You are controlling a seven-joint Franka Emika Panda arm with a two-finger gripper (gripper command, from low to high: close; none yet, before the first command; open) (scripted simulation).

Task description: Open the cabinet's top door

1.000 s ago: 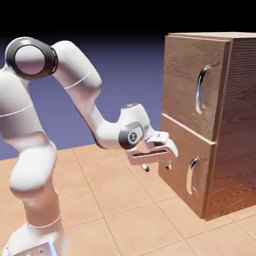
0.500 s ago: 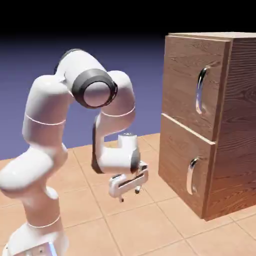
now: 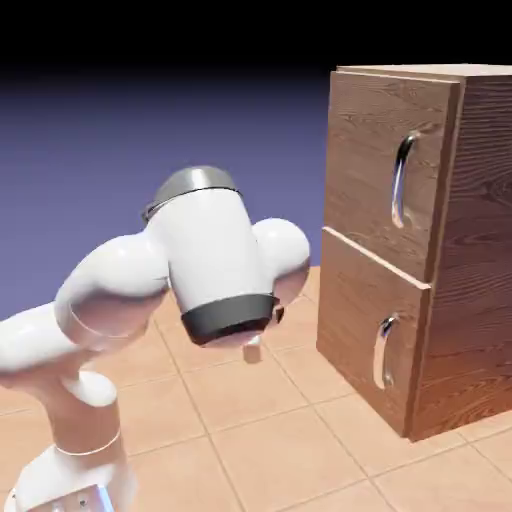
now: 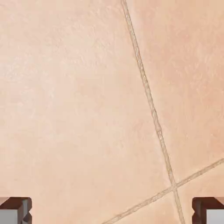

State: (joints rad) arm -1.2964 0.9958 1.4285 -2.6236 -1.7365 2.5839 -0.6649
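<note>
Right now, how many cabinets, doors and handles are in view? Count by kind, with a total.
Cabinet: 1
Doors, upper and lower: 2
Curved silver handles, upper and lower: 2
Total: 5

Cabinet: a tall, boxy body (image 3: pixel 475 260) in brown wood grain, which stood upright on the tiles at the exterior view's right, its darker side panel showing.
Top door: the larger, taller wood-grain panel (image 3: pixel 375 170), which sat shut, above the shorter door (image 3: pixel 365 330) with a pale edge between them.
Top handle: a long, curved silver bar (image 3: pixel 401 182), which ran upright near the door's edge on the exterior view's right.
Lower handle: a shorter, curved silver bar (image 3: pixel 382 352), which stood upright on the closed lower door.
</note>
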